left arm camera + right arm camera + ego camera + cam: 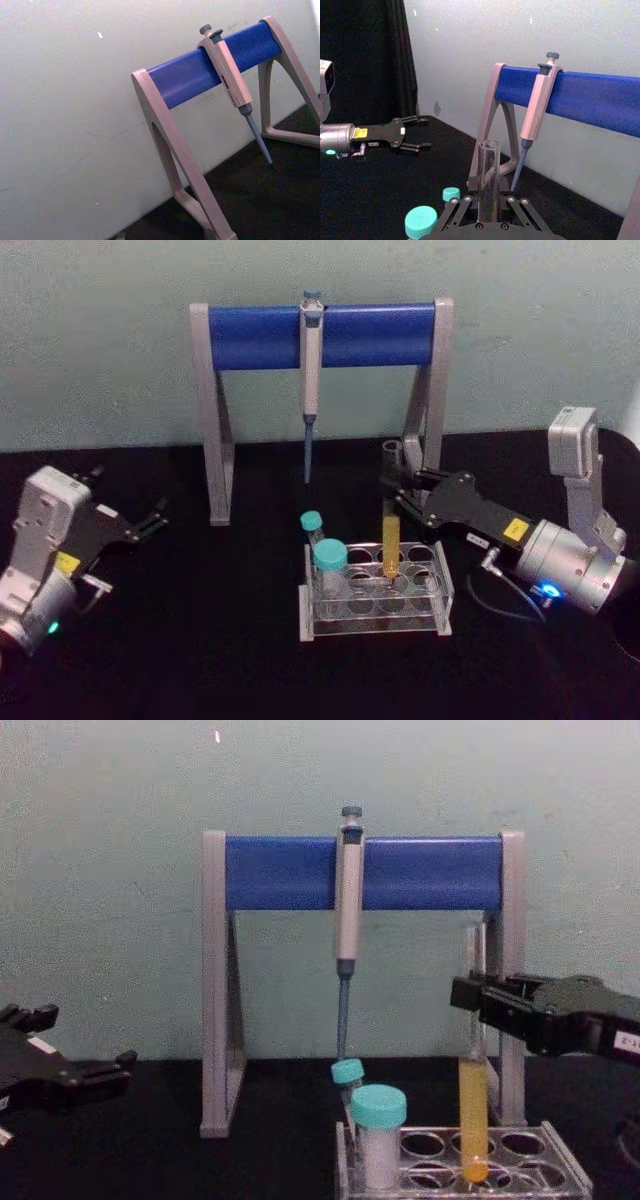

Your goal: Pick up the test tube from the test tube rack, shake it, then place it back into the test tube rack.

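Glass tube (390, 540) with yellow liquid is held upright just over the rack (440, 615), right gripper (400, 485) clamped on its upper part, left gripper (155, 518) parked well left, fingers apart.

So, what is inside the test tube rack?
In the test tube rack: a wide teal-capped vial; a slim teal-capped tube. The test tube holding yellow-orange liquid is just above the rack, right gripper at its upper part. The vial hides the slim tube's lower part.
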{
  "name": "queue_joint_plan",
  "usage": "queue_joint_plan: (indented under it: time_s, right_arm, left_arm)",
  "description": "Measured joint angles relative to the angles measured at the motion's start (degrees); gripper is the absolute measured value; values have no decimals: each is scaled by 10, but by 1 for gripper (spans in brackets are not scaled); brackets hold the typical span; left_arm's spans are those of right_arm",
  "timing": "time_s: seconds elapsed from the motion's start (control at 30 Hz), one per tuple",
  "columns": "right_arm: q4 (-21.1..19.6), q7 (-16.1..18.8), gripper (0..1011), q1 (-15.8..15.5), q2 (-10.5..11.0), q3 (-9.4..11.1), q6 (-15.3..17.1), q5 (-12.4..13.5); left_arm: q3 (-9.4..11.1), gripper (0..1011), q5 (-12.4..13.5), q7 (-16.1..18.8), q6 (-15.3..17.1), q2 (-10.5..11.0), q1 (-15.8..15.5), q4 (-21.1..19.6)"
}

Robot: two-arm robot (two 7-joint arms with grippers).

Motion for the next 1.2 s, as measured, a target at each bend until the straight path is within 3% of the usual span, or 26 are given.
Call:
queue_joint_plan:
  time_s: [1.2]
  right_arm:
    - [29,8,229,9,-7,-13,3,-18]
  left_arm:
    - [0,1001,0,0,0,0,0,0]
